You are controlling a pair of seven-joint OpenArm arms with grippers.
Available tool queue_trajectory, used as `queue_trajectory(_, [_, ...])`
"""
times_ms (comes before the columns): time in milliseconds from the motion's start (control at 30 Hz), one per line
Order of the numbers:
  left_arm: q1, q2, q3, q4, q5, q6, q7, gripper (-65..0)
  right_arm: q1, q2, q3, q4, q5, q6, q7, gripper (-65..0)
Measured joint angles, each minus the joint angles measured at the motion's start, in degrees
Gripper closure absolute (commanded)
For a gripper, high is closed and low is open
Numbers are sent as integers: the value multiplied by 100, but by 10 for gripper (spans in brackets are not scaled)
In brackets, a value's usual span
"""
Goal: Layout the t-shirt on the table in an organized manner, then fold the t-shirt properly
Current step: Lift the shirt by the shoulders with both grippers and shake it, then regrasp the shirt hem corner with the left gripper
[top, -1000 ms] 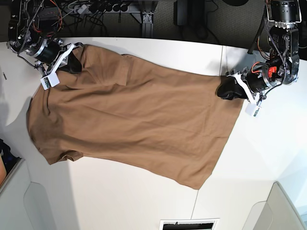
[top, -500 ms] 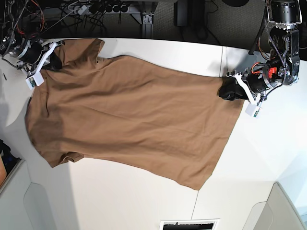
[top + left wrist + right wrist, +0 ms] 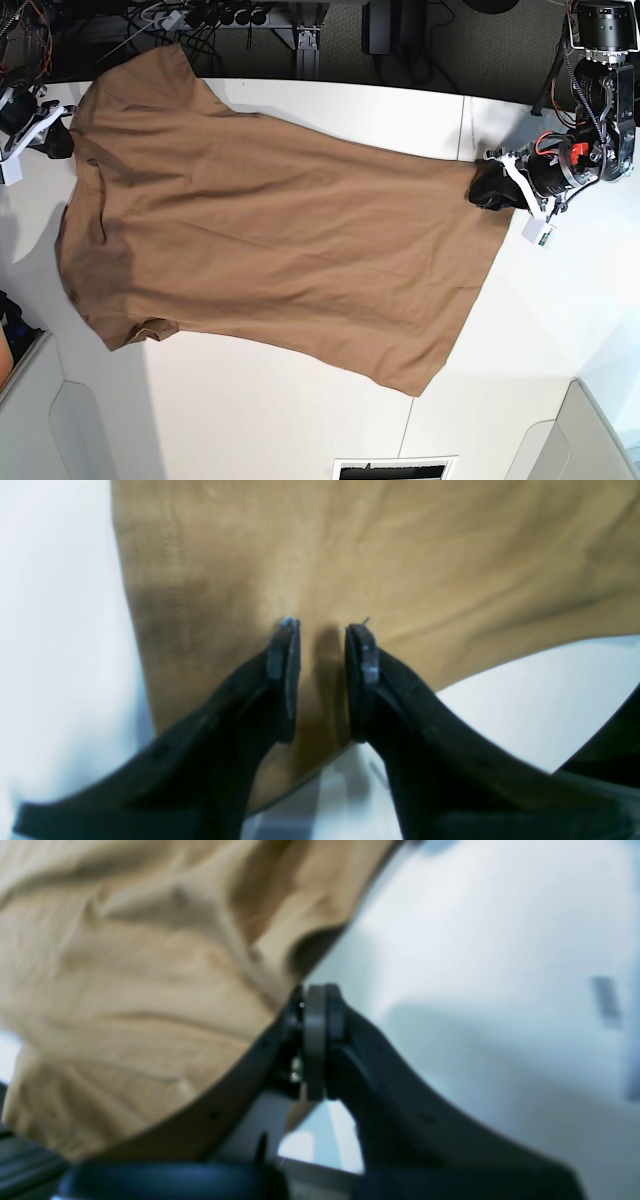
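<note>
The tan-brown t-shirt (image 3: 270, 230) lies spread flat across the white table (image 3: 300, 420), with one sleeve (image 3: 160, 75) reaching past the back edge. My right gripper (image 3: 60, 138) is at the far left of the base view. In the right wrist view it (image 3: 315, 995) is shut, pinching the shirt's edge (image 3: 150, 965). My left gripper (image 3: 487, 188) is at the shirt's right corner. In the left wrist view it (image 3: 322, 630) stands narrowly open just over the flat fabric (image 3: 350, 555) near the hem.
Cables and a power strip (image 3: 200, 15) lie behind the table's back edge. A dark seam (image 3: 465, 120) crosses the table on the right. Grey bins stand at the front left (image 3: 30, 400) and front right (image 3: 595, 440). A slot (image 3: 390, 468) sits at the front edge.
My right gripper has moved left to the table's edge, pulling the shoulder with it and stretching the shirt out. My left gripper has shifted slightly right.
</note>
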Motion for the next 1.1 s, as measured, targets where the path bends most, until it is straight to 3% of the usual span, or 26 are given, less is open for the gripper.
queue_trajectory(200, [-144, -109, 0, 170, -232, 7, 31, -174, 625, -22, 48, -13, -157, 42, 59, 0])
queue_trajectory(367, [-647, 48, -2, 216, 17, 22, -337, -168, 1167, -24, -444, -455, -363, 39, 101, 0])
queue_trajectory(500, [-1095, 173, 308, 66, 531, 4, -514, -11, 1456, -26, -1060, -909, -575, 44, 109, 0])
queue_trajectory(533, [-1193, 190, 428, -46, 660, 7, -645, 0, 1513, -24, -1202, -1032, -616, 39, 179, 0])
queue_trajectory(667, [-1565, 278, 1016, -717, 1384, 4, -1281, 0, 1663, -33, -1567, -1504, -793, 24, 455, 0])
queue_trajectory(833, [-2376, 546, 1569, -1886, 2151, 247, -1856, 0, 1954, -17, -1611, -1985, -776, 48, 549, 0])
queue_trajectory(967, [-2750, 610, 1646, -2625, 2218, 293, -1902, 0, 2013, -20, -1611, -2065, -761, 46, 577, 0])
queue_trajectory(1100, [-2684, 459, 1644, -2732, 2028, 210, -1832, 0, 2240, -22, -1622, -2124, -1051, 59, 494, 0])
